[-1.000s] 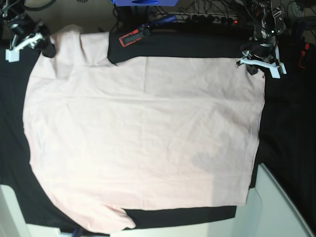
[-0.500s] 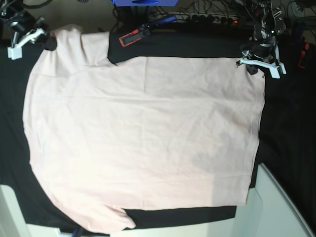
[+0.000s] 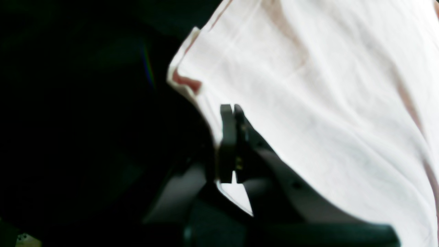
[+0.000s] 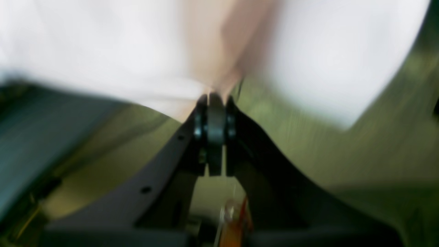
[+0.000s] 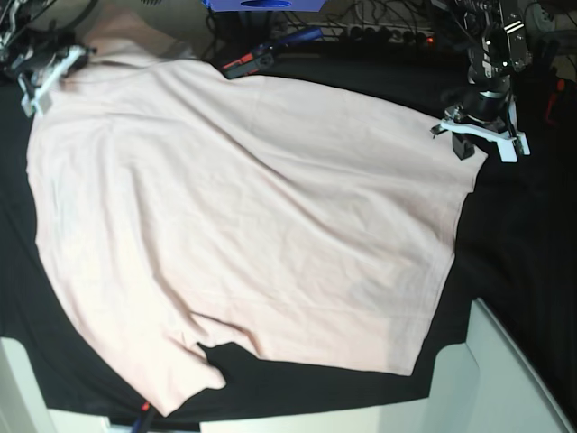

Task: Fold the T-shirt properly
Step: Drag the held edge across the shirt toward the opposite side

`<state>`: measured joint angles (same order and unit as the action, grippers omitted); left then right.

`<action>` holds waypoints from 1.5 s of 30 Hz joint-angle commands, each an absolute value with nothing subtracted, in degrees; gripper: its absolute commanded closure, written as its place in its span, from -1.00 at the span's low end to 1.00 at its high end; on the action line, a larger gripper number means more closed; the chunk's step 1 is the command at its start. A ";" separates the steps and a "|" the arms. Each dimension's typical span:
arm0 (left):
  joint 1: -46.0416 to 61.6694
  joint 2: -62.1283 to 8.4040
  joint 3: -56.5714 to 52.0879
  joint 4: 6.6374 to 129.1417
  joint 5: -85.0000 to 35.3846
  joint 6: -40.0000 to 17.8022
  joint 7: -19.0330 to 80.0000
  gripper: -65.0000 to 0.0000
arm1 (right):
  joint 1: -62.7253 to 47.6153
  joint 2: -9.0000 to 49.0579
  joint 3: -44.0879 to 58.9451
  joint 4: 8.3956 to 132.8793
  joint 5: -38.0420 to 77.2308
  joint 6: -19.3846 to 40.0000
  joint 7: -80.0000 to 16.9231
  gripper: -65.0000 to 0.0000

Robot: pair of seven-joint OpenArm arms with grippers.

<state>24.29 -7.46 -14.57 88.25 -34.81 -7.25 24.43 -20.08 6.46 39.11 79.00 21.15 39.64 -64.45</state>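
The pale pink T-shirt lies plain side up on the big black cloth, with its far edge raised off the cloth. My right gripper is at the far left, shut on the shirt's corner. In the right wrist view the gripper pinches a fold of the pink fabric. My left gripper is at the far right, shut on the shirt's other far corner. In the left wrist view the fingers are pressed together at the edge of the fabric.
A red and black tool lies beyond the shirt's far edge, beside cables and a power strip. A blue object sits at the top edge. A white table corner shows at the near right.
My right gripper has shut on the shirt's far left corner and risen with it. The far edge has lifted, the fabric is pulled taut, and the near edge has slid away from me.
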 commanded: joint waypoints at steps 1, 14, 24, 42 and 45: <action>24.40 -7.96 -14.81 89.19 -35.30 -7.52 23.25 1.00 | -20.53 7.60 39.60 79.69 20.26 40.00 -65.36 1.00; 27.21 -7.96 -23.87 89.71 -35.30 -7.52 23.34 1.00 | -15.34 9.54 39.60 80.22 20.26 40.00 -66.07 1.00; 27.56 -8.04 -23.52 89.71 -35.03 -7.52 23.34 1.00 | -13.49 11.03 40.04 88.57 20.26 40.00 -72.92 1.00; 27.91 -7.96 -23.69 97.54 -35.30 -7.52 26.42 1.00 | -10.77 10.95 39.60 93.85 20.35 40.00 -75.74 1.00; 25.36 -7.69 -23.87 97.10 -35.30 -7.52 29.93 1.00 | -9.36 11.03 39.60 93.85 20.26 40.00 -75.74 1.00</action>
<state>25.17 -6.98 -23.20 96.25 -35.22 -7.75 31.51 -9.85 9.78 39.33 93.01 20.60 40.21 -76.18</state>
